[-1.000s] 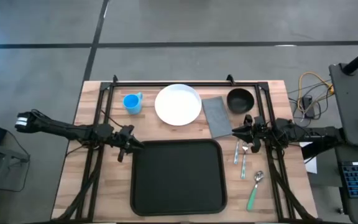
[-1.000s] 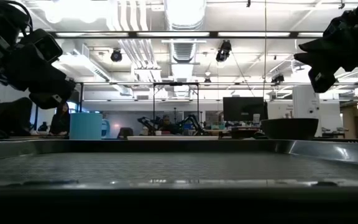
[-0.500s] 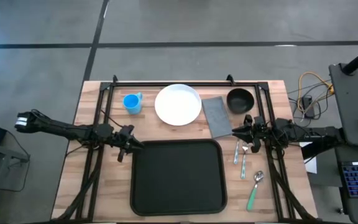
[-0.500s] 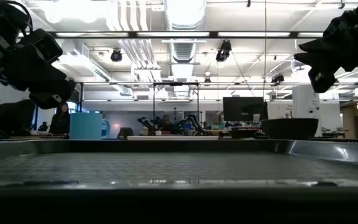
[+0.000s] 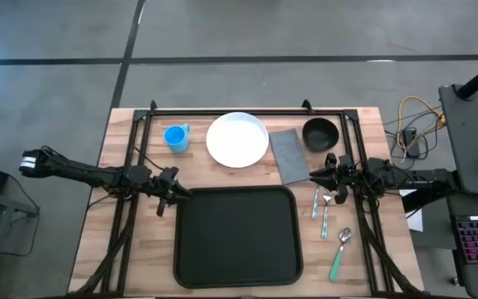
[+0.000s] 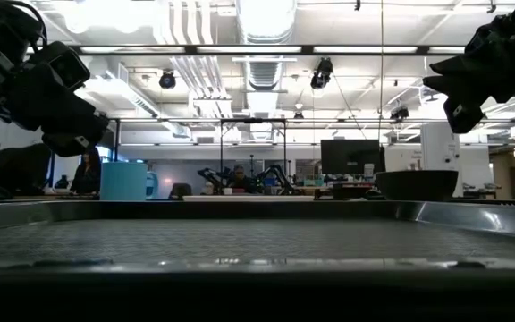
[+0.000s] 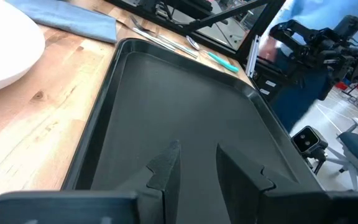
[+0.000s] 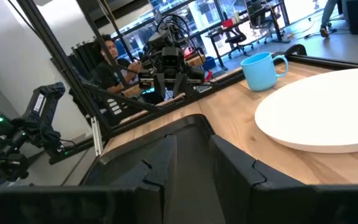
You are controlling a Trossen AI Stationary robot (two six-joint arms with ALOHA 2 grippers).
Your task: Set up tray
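The black tray (image 5: 235,237) lies flat on the near half of the wooden table. Along the far edge sit a blue cup (image 5: 176,136), a white plate (image 5: 237,139), a grey napkin (image 5: 290,155) and a black bowl (image 5: 320,133). To the right of the tray lie a fork and a second steel utensil (image 5: 320,205), and a green-handled spoon (image 5: 338,253). My left gripper (image 5: 177,193) hovers open at the tray's far left corner (image 7: 120,46). My right gripper (image 5: 315,176) hovers open by the napkin's near right corner, above the fork's far end.
A black frame (image 5: 239,110) runs along the table's far edge and down both sides. Bare wood shows left of the tray (image 5: 135,249) and between tray and plate. Beyond the table the right wrist view shows a person (image 8: 107,62) and lab equipment.
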